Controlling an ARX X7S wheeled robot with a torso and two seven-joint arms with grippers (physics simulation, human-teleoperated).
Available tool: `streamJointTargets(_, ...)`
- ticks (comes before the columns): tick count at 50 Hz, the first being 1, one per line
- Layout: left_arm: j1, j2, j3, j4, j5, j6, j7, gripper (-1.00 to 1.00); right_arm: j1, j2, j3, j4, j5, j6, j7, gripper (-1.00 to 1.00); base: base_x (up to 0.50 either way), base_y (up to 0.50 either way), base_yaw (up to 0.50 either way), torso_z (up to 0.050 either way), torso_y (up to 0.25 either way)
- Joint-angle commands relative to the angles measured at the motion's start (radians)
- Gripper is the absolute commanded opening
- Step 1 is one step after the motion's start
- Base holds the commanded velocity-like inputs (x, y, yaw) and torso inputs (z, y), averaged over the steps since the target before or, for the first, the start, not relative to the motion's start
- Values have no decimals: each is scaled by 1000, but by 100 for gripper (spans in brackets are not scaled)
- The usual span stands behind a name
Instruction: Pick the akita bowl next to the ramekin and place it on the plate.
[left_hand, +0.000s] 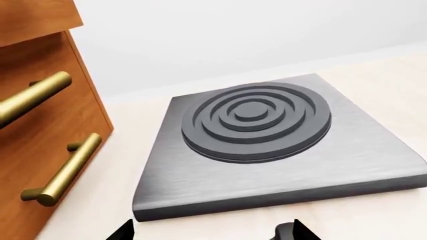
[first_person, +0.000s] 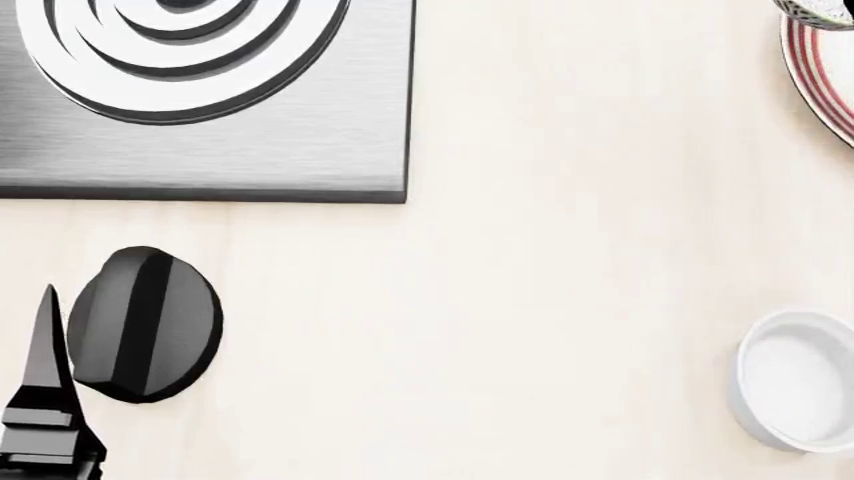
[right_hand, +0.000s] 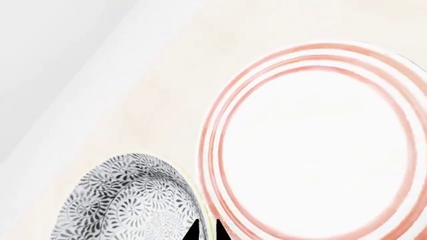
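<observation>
The akita bowl (right_hand: 127, 200), white with a dense grey-black floral pattern, fills the lower part of the right wrist view. My right gripper (right_hand: 207, 231) is shut on it, one black tip inside its rim and one outside. The plate (right_hand: 313, 145), white with red rings, lies right beside the bowl. In the head view only an edge of the bowl (first_person: 817, 10) shows at the top right corner, overlapping the plate's rim (first_person: 814, 75). The plain white ramekin (first_person: 801, 390) stands alone at the right edge. My left gripper (left_hand: 210, 235) is open over bare counter with nothing between its tips.
A grey burner plate (first_person: 267, 150) with raised rings lies at the back left. A black knob (first_person: 144, 325) sits in front of it, beside my left finger (first_person: 47, 400). A wooden drawer unit (left_hand: 40, 125) with brass handles stands beside the burner.
</observation>
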Motion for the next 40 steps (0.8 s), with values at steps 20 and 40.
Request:
streamJointTargets(20, 7, -11, -8, -3, -4, 10, -3, 100, 42, 23, 6, 51, -28, -2, 10, -100, 0, 0, 0, 1, 1)
streamJointTargets(40, 19, -19, -17, -12, -9, 27, -2, 100, 116, 12, -28, 186, -71, 18, -5, -100, 0, 0, 0, 0, 1)
